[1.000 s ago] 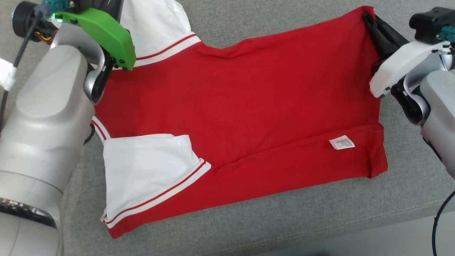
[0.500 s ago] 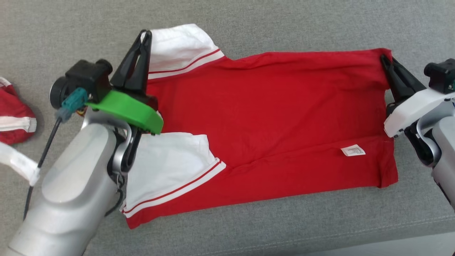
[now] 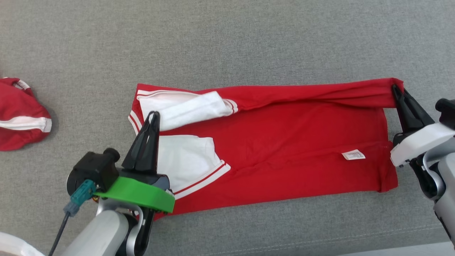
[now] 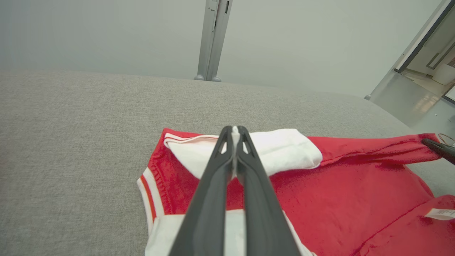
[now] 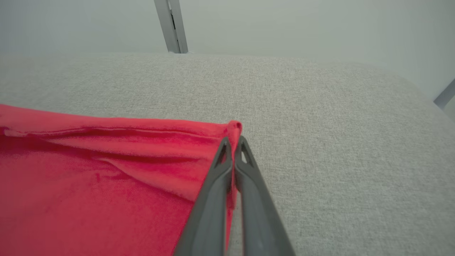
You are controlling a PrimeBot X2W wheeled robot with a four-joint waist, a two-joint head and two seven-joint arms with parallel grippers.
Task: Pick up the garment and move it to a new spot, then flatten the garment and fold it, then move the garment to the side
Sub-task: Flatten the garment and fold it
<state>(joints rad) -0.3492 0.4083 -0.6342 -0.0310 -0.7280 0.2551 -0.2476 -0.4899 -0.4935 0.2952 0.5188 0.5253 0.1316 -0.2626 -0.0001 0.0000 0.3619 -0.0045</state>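
Head view is showing a red knit garment [image 3: 284,142] with white sleeves lying spread across the middle of a grey woven upholstered surface [image 3: 227,42], its long side running from left to right of the frame. The left gripper [image 3: 153,114] is reaching up from the lower left, above a green plastic wrist collar [image 3: 138,193]. Its dark fingers are clenched together, with the tips sitting at the edge of the upper white sleeve [image 3: 185,108], which is lying folded over the red body. The lower white sleeve [image 3: 185,160] is resting flat just beside those fingers. In the left wrist view the left gripper [image 4: 233,128] is showing a sliver of white cloth pinched between its tips. At the right edge the right gripper [image 3: 395,87] is grasping the garment's upper right corner, and a long red fold is stretching from there toward the upper sleeve. In the right wrist view the right gripper [image 5: 233,139] is squeezing red cloth, with a small nub poking past the tips. A small white label [image 3: 353,155] is sitting on the red cloth near the right end. A second bundle of red cloth with a white band [image 3: 21,113] is lying well apart at the left edge.
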